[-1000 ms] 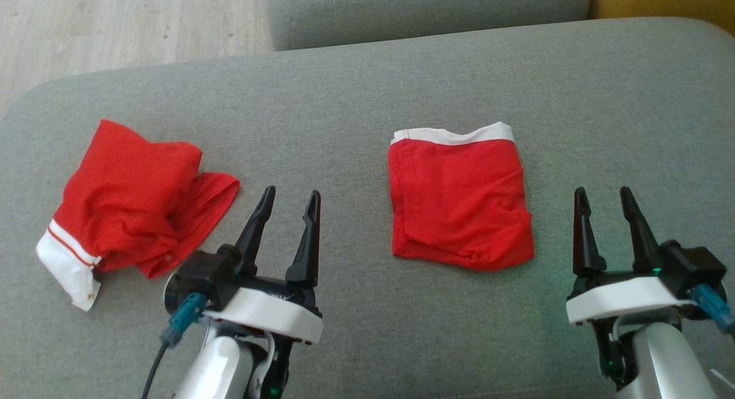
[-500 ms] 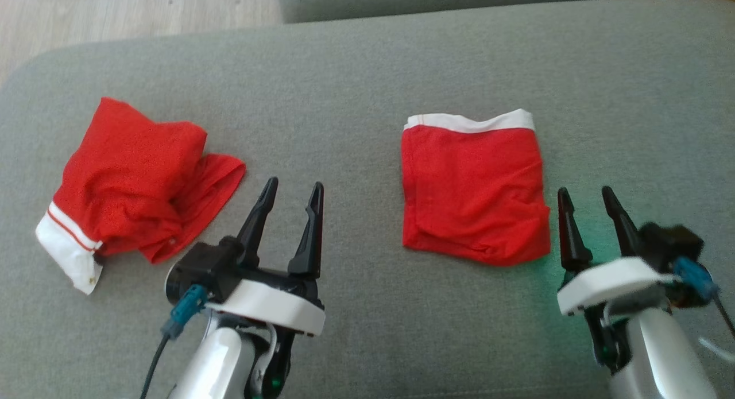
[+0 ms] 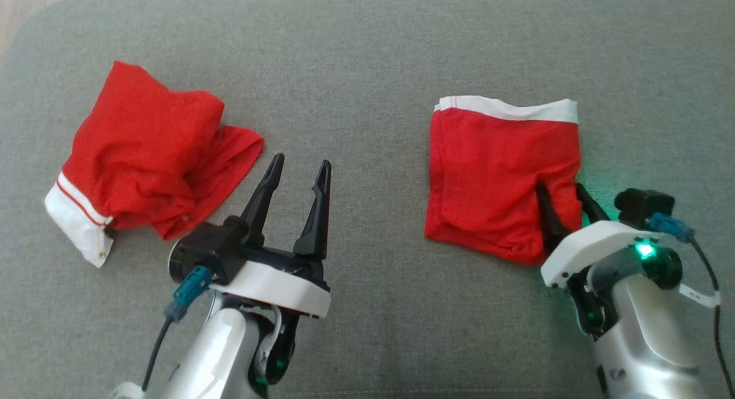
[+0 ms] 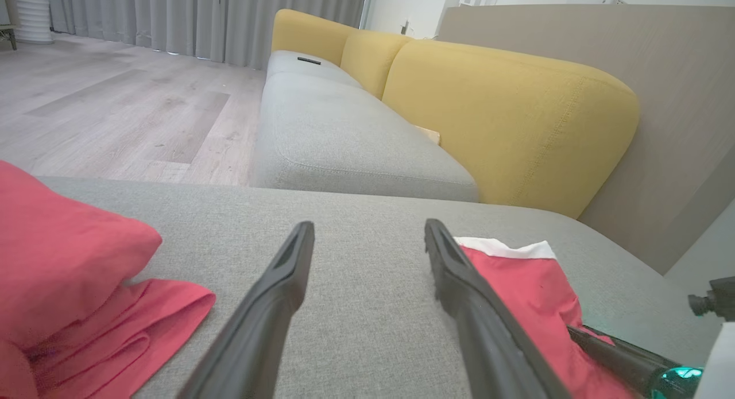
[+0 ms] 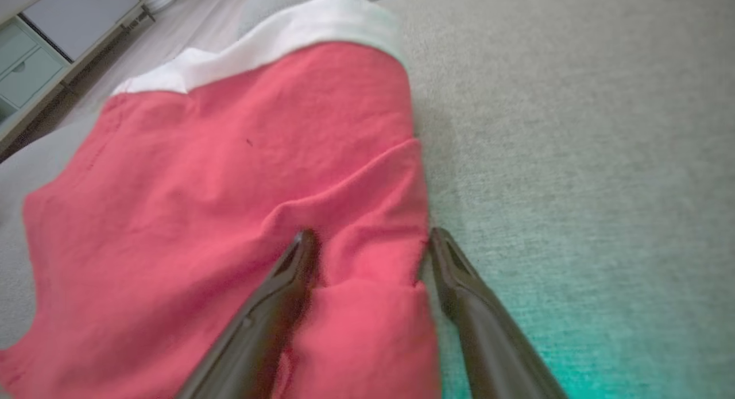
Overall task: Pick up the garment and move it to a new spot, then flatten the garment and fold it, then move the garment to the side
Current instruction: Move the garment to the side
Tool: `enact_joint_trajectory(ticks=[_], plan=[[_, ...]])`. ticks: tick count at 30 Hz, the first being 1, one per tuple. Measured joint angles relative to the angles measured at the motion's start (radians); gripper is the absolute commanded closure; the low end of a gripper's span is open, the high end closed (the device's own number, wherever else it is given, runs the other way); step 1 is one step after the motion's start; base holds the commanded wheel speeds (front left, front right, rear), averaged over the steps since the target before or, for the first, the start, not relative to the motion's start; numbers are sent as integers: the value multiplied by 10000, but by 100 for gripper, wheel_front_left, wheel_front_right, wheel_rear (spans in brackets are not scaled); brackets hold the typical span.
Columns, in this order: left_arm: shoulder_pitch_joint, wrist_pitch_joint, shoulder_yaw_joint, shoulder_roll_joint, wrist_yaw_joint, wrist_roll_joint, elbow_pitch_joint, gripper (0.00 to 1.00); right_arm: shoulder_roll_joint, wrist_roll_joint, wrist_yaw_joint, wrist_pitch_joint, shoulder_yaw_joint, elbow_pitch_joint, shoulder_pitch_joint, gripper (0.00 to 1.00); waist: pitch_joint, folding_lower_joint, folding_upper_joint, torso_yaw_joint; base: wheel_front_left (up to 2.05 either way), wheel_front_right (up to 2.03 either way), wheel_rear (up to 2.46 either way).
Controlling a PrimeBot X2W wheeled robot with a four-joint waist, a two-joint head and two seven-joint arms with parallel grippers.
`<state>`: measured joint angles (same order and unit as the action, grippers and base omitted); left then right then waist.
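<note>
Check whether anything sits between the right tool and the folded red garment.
Nothing visible does. The right tool is at the right edge of the folded garment, open, one finger over the cloth, one beside it.

— Left of the spread left gripper (image 4: 368,227)?
— A crumpled red garment (image 4: 69,261), heaped toward the grey cushion's (image 4: 356,284) left edge.
— And right?
— A folded red garment (image 4: 528,290), white waistband along the far edge, with the right gripper's finger (image 4: 603,344) at its near edge.
— Beyond?
— A yellow sofa back (image 4: 505,112).
</note>
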<state>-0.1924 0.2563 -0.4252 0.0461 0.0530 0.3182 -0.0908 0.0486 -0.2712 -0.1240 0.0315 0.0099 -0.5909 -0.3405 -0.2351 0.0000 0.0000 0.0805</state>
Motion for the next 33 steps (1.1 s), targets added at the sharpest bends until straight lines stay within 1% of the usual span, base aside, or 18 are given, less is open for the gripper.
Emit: enact_joint_trajectory(ticks=[8, 10, 14, 16, 17, 19, 21, 26, 29, 31, 32, 33], plan=[[-21, 2, -77, 0, 12, 0, 10, 0, 125, -291, 0, 90, 543, -892, -745, 0, -204, 0, 0, 3, 0, 0, 0], [-38, 2, -77, -2, 12, 0, 10, 0, 136, -244, 0, 63, 671, -1053, -904, 100, -219, 0, 0, -44, 0, 0, 0], [-64, 0, -61, 0, 12, -2, 10, 0, 161, 466, 0, 36, 880, -1290, -1210, 100, -209, 0, 0, -195, 0, 0, 0], [-75, 0, -44, 0, 12, -2, 12, 0, 303, 832, -2, 35, 1085, -1302, -1264, 100, -182, 0, 0, -283, 0, 0, 0], [-76, 0, -33, 0, 12, -2, 27, 0, 621, 1139, -2, 33, 1304, -1290, -1297, 100, -147, 0, 0, -372, 0, 0, 0], [-76, 2, -19, 0, 12, -2, 59, 0, 1191, 1392, -2, 40, 1542, -1271, -1357, 100, -124, 0, 0, -465, 0, 0, 0], [-80, 2, -25, 0, 12, -2, 134, 0, 1931, 1574, -2, 90, 1839, -1200, -1411, 100, -121, 0, 0, -557, 0, 0, 0], [-249, 2, -86, -4, 13, -4, 389, 0, 3801, 1582, -2, 372, 2709, -880, -1421, 100, -262, 0, 0, -744, 0, 0, 0], [-397, 2, -132, -2, 13, -4, 508, 0, 4767, 1465, -2, 533, 2863, -848, -1506, 100, -442, 0, 0, -820, 0, 0, 0], [-499, 2, -151, -2, 13, -4, 577, 0, 5308, 1358, -2, 614, 2761, -871, -1627, 100, -583, 0, 0, -848, 0, 0, 0], [-499, 2, -151, -2, 13, -4, 577, 0, 5308, 1358, -2, 614, 2761, -871, -1627, 100, -583, 0, 0, -848, 0, 0, 0], [-561, 2, -169, -2, 13, -10, 581, 0, 5517, 1285, -2, 629, 2638, -886, -1687, 100, -653, 0, 0, -855, 0, 0, 0]])
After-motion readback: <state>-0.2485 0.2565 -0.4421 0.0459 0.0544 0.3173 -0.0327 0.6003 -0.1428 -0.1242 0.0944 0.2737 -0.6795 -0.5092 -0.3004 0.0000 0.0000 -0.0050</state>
